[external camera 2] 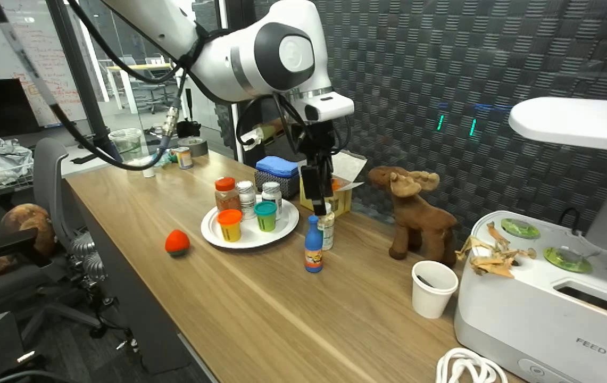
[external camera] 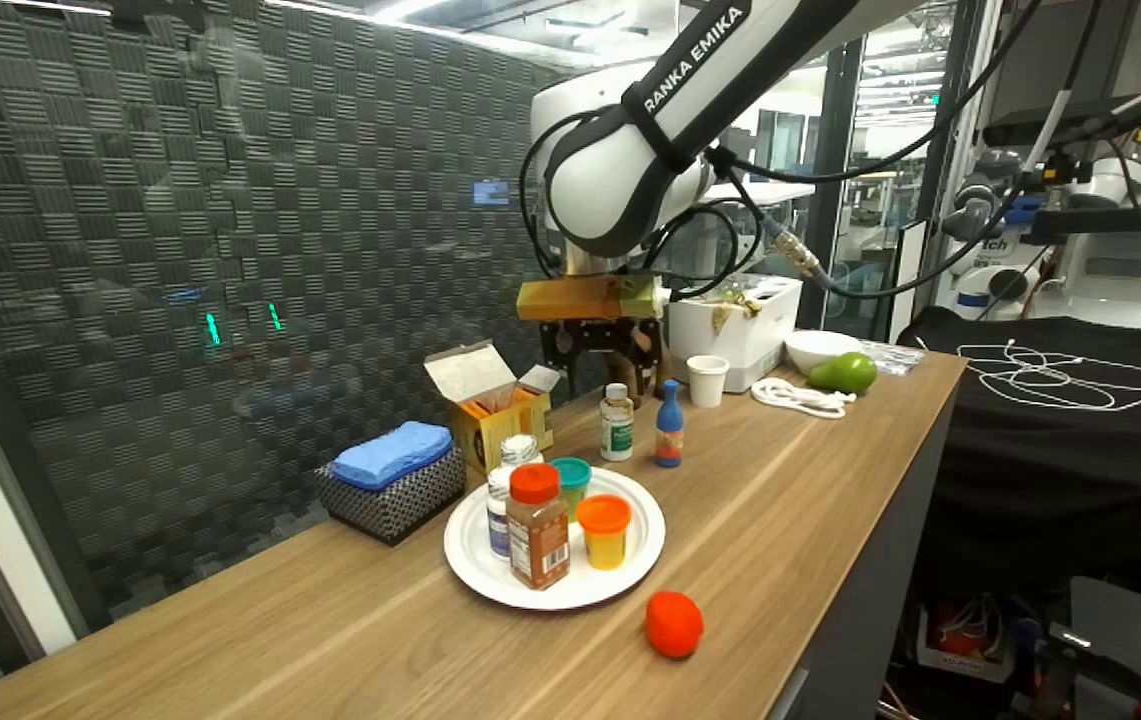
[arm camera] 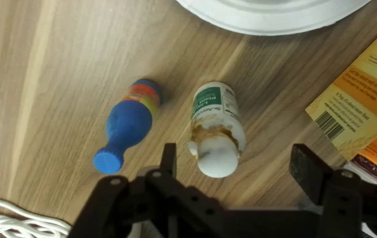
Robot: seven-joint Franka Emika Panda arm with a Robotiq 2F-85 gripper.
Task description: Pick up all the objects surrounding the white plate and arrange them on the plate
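A: How did the hand (arm camera: 234, 161) stand?

B: Fingers wide apart, holding nothing. The green-labelled bottle (arm camera: 217, 127) stood upright on the worktop (external camera: 350, 620), its cap showing in the gap in the wrist view, closer to the finger on the left. Whether the tips were level with the cap, I couldn't tell.

A: What looked risky?

B: An off-centre close, I'd say: that left finger would meet the bottle first and could tip it. The blue bottle (arm camera: 129, 124) stood just to the left, so a finger lowered carelessly could topple that one. And the brown stain (arm camera: 208, 134) below the cap might spoil the grip.

A: And on the plate (external camera 2: 250, 240)?

B: It carried the spice jar (external camera 2: 227, 197), two pill bottles (external camera 2: 247, 201), the teal-lidded cup (external camera 2: 266, 217) and the orange-lidded cup (external camera 2: 230, 226), standing close together; a hasty set-down could knock one over. The red ball (external camera: 673, 625) lay on the worktop, to the near right of the plate in an exterior view; a nudge might roll it off the edge.

A: Did the views agree?

B: Each gave only part. The wrist view showed the gap between the green-labelled bottle and the blue bottle, but just an edge of the plate and no ball. In an exterior view the blue bottle (external camera 2: 313, 247) overlapped the green-labelled one; in an exterior view the spice jar (external camera: 538, 530) covered part of the pill bottles.
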